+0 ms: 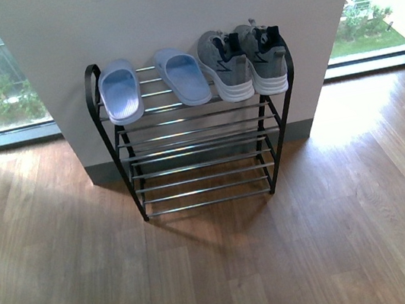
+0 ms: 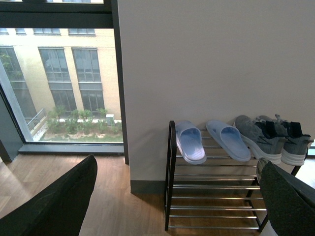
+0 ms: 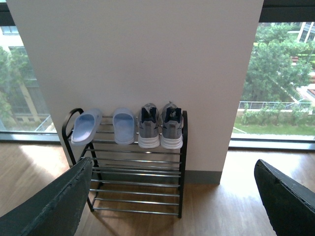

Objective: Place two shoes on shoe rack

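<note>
Shoe rack (image 1: 200,149): black frame with chrome bars, standing on the wood floor (image 1: 206,275) against a pale wall (image 1: 165,11) between two windows. Top tier fully occupied; the lower tiers carry nothing.

Grey sneakers (image 1: 243,60): both on the right half of the top tier, side by side and touching, heels toward the near edge, toes toward the wall. White soles overhang the front bar slightly.

Pale blue slides (image 1: 153,84): both on the left half of the top tier. The left slide is nearly straight, its near end past the front bar; the right slide lies just beside the sneakers.

Left tool (image 2: 177,196): released, its dark fingers (image 2: 59,201) spread wide at the frame edges, grasping nothing, well apart from the rack.

Right tool (image 3: 172,196): released likewise, fingers (image 3: 285,196) wide apart, empty, back from the rack.

Neither arm appears in the front view.
</note>
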`<state>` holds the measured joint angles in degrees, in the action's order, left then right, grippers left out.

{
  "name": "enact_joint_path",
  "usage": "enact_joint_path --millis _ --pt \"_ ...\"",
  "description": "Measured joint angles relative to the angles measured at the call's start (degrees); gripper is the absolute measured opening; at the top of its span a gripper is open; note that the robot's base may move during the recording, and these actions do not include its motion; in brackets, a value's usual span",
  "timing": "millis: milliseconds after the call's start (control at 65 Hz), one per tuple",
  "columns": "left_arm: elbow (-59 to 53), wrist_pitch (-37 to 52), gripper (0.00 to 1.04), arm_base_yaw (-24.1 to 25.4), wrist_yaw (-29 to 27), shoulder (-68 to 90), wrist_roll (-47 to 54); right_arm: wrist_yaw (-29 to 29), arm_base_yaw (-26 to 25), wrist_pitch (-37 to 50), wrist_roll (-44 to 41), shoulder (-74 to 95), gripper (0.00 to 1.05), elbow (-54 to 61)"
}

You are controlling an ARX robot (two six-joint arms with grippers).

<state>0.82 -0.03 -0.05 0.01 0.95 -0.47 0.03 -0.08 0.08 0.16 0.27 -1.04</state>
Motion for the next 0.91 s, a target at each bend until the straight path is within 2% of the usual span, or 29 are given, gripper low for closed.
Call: enact_joint_path --millis 907 --pt "0.0 0.0 0.95 0.0 0.0 0.0 0.0 0.0 0.0 0.0 0.0 0.0 0.95 0.0"
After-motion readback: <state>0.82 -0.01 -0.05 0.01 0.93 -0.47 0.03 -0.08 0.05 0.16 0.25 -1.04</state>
